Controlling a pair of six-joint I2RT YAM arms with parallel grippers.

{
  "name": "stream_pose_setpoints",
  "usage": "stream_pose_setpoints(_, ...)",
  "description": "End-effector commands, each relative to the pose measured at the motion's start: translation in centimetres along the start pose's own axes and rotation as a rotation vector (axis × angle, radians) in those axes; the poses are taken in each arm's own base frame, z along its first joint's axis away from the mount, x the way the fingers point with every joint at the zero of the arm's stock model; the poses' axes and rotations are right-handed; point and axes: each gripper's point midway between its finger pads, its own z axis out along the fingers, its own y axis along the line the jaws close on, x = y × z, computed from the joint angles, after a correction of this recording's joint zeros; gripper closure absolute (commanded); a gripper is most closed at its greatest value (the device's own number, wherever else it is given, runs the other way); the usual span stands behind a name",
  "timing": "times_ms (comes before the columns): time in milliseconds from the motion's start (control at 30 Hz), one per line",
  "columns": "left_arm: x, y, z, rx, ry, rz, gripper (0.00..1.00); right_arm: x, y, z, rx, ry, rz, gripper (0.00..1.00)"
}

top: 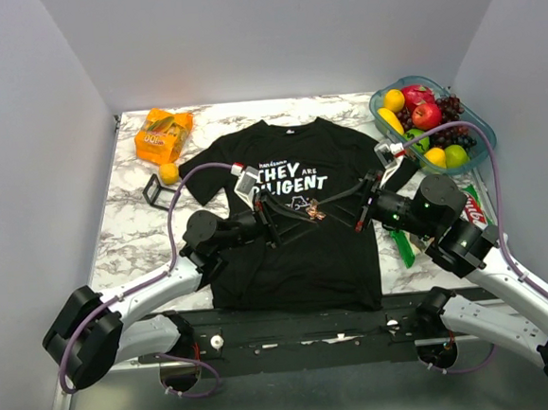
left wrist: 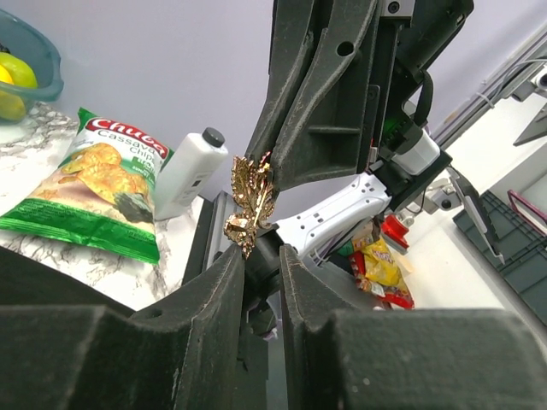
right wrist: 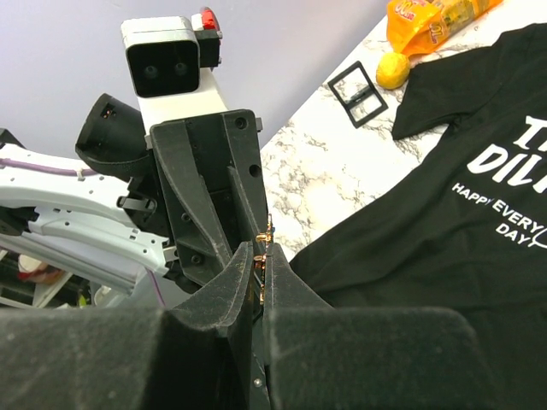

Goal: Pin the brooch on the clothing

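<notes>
1. The right gripper [right wrist: 261, 254] is clenched on the brooch [left wrist: 250, 198]. In its own wrist view the two fingers are pressed almost together, and a thin gold edge shows in the slit between them.
2. The left gripper [left wrist: 261, 256] faces it head-on from the opposite side. Its fingers stand a narrow gap apart, and the brooch's lower tip sits at the mouth of that gap, against the inner edge of one fingertip. Whether they actually pinch it cannot be told.
3. From above, the brooch is a tiny glint between the two sets of fingertips. It is over the middle of the black T-shirt [top: 297, 260], just below the white lettering.
4. The left wrist view shows the brooch's broad face, a gold leaf shape. Its long axis runs up the picture, leaning slightly right at the top. The wide leafy end is up at the right gripper's fingertips, and the narrow stem end points down toward the left gripper, so the axis lies along the line from one gripper to the other.
5. The right wrist view shows it edge-on, a thin sliver lying along the slit between the fingers.
6. The T-shirt lies spread flat on the marble table [top: 134, 235], print up, with the collar on the side away from the arm bases.
7. A fruit bowl [top: 478, 141] stands at the far right corner and an orange snack bag [top: 162, 133] at the far left. A small orange ball [top: 168, 172] and a black wire-frame cube [top: 154, 191] lie just beside the shirt's sleeve on the left. A green chip bag [left wrist: 94, 192] and a white bottle [left wrist: 188, 171] lie on the right side of the table.
</notes>
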Motion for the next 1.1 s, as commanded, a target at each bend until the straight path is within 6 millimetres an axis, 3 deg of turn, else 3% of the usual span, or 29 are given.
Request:
stream_pose_setpoints(0, -1.7, -1.6, 0.6, 0.067, -0.07, 0.02, 0.68, -0.3, 0.4, -0.2, -0.018, -0.018, -0.003, 0.99)
stream_pose_setpoints(333, -2.2, -1.8, 0.7, 0.078, -0.097, 0.015, 0.81, 0.0, 0.2, -0.2, -0.012, -0.014, -0.002, 0.99)
stream_pose_setpoints(1067, -3.0, -2.8, 0.5, 0.102, -0.13, 0.041, 0.78, 1.1, -0.9, -0.3, 0.021, 0.001, 0.021, 0.99)
